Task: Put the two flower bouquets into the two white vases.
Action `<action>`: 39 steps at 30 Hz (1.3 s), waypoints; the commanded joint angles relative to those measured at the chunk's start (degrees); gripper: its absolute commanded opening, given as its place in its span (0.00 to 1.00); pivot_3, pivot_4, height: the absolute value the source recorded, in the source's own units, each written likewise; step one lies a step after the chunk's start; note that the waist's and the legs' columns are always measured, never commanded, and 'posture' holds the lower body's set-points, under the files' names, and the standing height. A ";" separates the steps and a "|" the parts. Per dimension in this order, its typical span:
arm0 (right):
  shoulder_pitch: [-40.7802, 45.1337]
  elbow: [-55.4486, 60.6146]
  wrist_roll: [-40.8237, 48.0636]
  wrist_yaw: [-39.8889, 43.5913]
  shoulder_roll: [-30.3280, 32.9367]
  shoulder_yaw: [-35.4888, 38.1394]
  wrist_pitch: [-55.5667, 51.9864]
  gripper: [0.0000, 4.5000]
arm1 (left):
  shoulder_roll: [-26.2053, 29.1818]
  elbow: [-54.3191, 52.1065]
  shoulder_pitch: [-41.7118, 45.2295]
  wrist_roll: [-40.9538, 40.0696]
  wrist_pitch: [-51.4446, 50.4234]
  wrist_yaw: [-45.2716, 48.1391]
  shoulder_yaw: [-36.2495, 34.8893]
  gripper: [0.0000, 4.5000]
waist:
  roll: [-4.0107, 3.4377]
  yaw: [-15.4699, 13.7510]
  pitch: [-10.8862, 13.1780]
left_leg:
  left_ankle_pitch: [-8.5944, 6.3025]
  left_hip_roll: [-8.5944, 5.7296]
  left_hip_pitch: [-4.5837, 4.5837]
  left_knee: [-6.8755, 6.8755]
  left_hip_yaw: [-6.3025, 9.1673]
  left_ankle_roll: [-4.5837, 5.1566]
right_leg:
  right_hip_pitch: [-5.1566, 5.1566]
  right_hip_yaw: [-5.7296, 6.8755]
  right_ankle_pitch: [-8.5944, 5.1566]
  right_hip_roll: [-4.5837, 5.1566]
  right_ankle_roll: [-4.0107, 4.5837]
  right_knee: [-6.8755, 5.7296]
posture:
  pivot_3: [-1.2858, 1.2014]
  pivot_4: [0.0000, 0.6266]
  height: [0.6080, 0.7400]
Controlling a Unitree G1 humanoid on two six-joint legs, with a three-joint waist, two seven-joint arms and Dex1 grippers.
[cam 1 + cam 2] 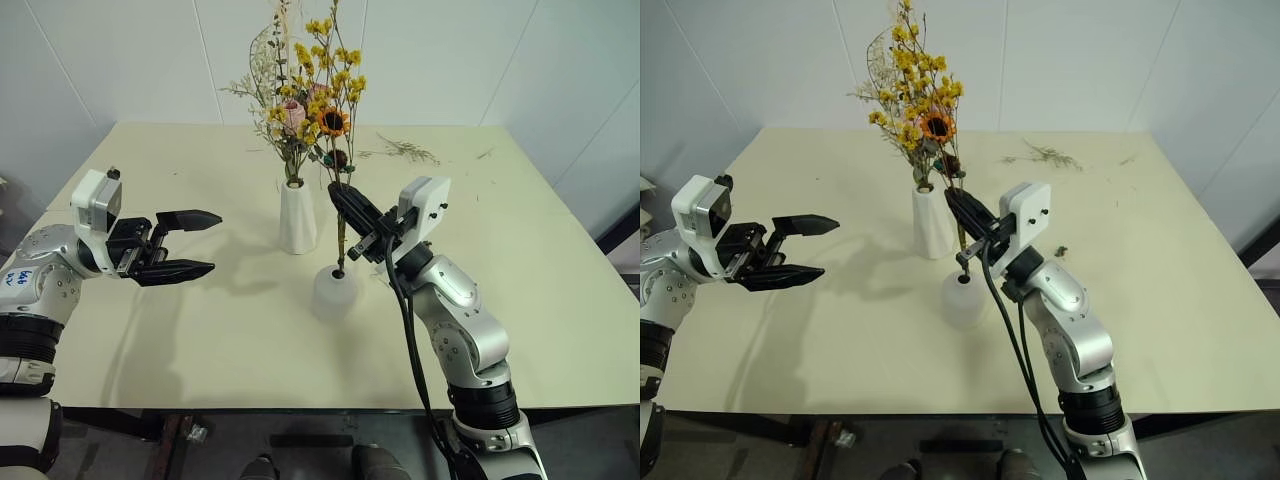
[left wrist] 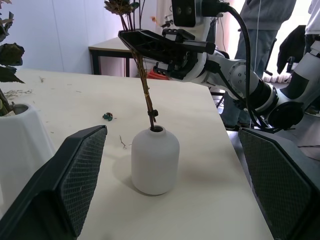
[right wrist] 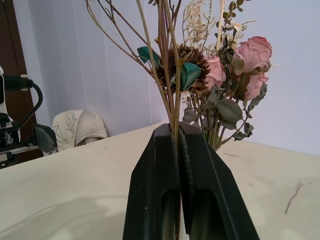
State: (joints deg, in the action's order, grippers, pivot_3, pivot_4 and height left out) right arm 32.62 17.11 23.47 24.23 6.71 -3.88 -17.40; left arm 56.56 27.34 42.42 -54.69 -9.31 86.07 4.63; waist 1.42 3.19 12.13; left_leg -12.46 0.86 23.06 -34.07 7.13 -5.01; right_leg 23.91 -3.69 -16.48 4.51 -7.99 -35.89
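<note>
The tall tapered white vase (image 1: 297,215) stands mid-table and holds the bouquet of pink roses (image 1: 292,115) with pale sprigs and green leaves. In front of it sits the short rounded white vase (image 1: 334,290). The slim bouquet of small yellow flowers (image 1: 330,85) rises above it, its stems (image 2: 146,95) reaching down into the small mouth. My right gripper (image 1: 334,192) is shut on those stems a little above the short vase. To the left of both vases my left gripper (image 1: 213,242) hovers open, pointing toward them with nothing between its fingers (image 2: 80,180).
Loose dried twig scraps (image 1: 405,150) lie at the far right of the pale table (image 1: 150,330). A small green scrap (image 1: 1061,250) lies right of the short vase. A person (image 2: 260,20) stands beyond the table, near another table (image 2: 107,47).
</note>
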 commanded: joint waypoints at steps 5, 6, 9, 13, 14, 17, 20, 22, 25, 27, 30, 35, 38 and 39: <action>-0.52 1.27 0.46 0.71 -0.89 -0.41 1.43 0.01 | 0.54 -0.82 1.20 -0.51 0.26 6.43 -1.51 1.00 | 0.00 0.01 0.00 | 0.00 0.00 0.00 0.00 0.00 0.00 | 0.00 0.00 0.00 0.00 0.00 -0.01 | 0.52 0.24 1.00; -0.55 1.33 0.52 0.68 -0.98 -0.39 1.35 0.01 | 0.53 -0.81 1.22 -0.48 0.26 6.43 -1.56 1.00 | 0.00 0.00 0.00 | 0.00 0.00 0.00 0.00 0.00 0.00 | 0.00 0.00 0.00 0.00 0.00 -0.01 | 0.52 0.24 1.00; -0.68 1.36 0.55 0.74 -1.06 -0.41 1.28 0.01 | 0.59 -0.89 1.09 -0.50 0.19 6.43 -1.66 1.00 | 0.00 -0.01 0.00 | 0.00 0.00 0.00 0.00 0.00 0.00 | 0.00 0.00 0.00 0.00 0.00 0.01 | 0.52 0.24 1.00; -1.43 1.11 0.36 1.35 -0.95 -0.94 1.40 0.01 | 0.62 -1.05 0.88 -0.51 0.14 6.43 -1.81 1.00 | 0.00 0.00 0.00 | 0.00 0.00 0.00 0.01 0.00 0.00 | 0.00 0.00 0.00 0.00 0.00 0.01 | 0.52 0.24 1.00; -1.56 0.98 0.25 1.42 -0.95 -1.03 1.50 0.01 | 0.62 -1.07 0.85 -0.51 0.12 6.43 -1.83 1.00 | 0.00 0.00 0.00 | 0.00 0.00 0.00 0.01 0.00 0.00 | 0.00 0.00 0.00 0.00 0.00 0.01 | 0.52 0.24 1.00; -2.34 0.48 -0.31 1.95 -0.64 -1.46 1.90 0.01 | 0.60 -1.10 0.76 -0.46 0.13 6.43 -1.97 1.00 | 0.00 0.01 0.00 | 0.00 0.00 0.00 0.01 0.00 0.00 | 0.00 0.00 0.00 0.00 0.00 0.01 | 0.52 0.24 1.00; -2.93 0.33 -0.58 2.17 -0.41 -1.42 2.07 0.01 | 0.65 -1.15 0.61 -0.43 0.17 6.43 -2.07 1.00 | 0.00 0.00 0.00 | 0.00 0.00 0.00 0.01 0.00 0.00 | 0.00 0.00 0.00 0.00 0.00 0.00 | 0.52 0.24 1.00; -3.25 0.41 -0.73 2.22 -0.23 -1.36 2.11 0.01 | 0.69 -1.19 0.49 -0.43 0.19 6.43 -2.14 1.00 | 0.00 -0.01 0.00 | 0.00 0.00 0.00 0.01 0.00 0.00 | 0.00 0.00 0.00 0.00 0.00 0.01 | 0.52 0.24 1.00; -3.62 0.35 -0.80 2.20 -0.03 -1.36 2.32 0.01 | 0.63 -1.13 0.53 -0.36 0.21 6.43 -2.13 1.00 | 0.00 0.00 0.00 | 0.00 0.00 0.00 0.01 0.00 0.00 | 0.00 0.00 0.00 0.00 0.00 0.02 | 0.52 0.24 1.00; -3.85 0.31 -0.83 2.25 0.14 -1.36 2.40 0.01 | 0.53 -1.05 0.63 -0.29 0.27 6.43 -2.09 1.00 | 0.00 -0.01 0.00 | 0.00 0.00 0.00 0.01 0.00 0.00 | 0.00 0.00 0.00 0.00 0.00 0.01 | 0.52 0.24 1.00; -4.01 0.27 -0.80 2.29 0.26 -1.36 2.52 0.01 | 0.47 -0.95 0.71 -0.26 0.28 6.43 -2.05 1.00 | 0.00 -0.02 0.00 | 0.00 0.00 0.00 0.01 0.00 0.00 | 0.00 0.00 0.00 0.00 0.00 0.01 | 0.52 0.24 1.00; -4.13 -0.61 -1.58 2.87 0.57 -2.30 3.24 0.01 | 0.33 -0.83 0.78 -0.21 0.34 6.43 -1.88 1.00 | 0.00 -0.01 0.00 | 0.00 0.00 0.00 0.01 0.00 0.00 | 0.00 0.00 0.00 0.00 0.00 0.01 | 0.52 0.24 1.00; -3.98 -1.61 -2.10 3.20 0.47 -2.57 3.99 0.01 | 0.17 -0.65 1.01 -0.03 0.44 6.43 -1.81 1.00 | 0.00 0.00 0.00 | 0.00 0.00 0.00 0.01 0.00 0.00 | 0.00 0.00 0.00 0.00 0.00 0.01 | 0.52 0.24 1.00; -4.02 -1.82 -2.23 3.25 0.40 -2.58 4.20 0.01 | 0.17 -0.68 0.99 0.00 0.46 6.43 -1.82 1.00 | 0.00 -0.02 0.00 | 0.00 0.00 0.00 0.01 0.00 0.00 | 0.00 0.00 0.00 0.00 0.00 0.01 | 0.52 0.24 1.00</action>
State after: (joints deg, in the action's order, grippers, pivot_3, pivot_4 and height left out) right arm 28.59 14.45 21.41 26.83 7.14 -6.35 -14.71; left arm 56.42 27.37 42.43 -54.54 -9.30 86.07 4.53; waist 1.42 3.18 12.13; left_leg -12.46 0.85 23.06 -34.06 7.12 -5.01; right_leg 23.91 -3.69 -16.48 4.51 -7.99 -35.88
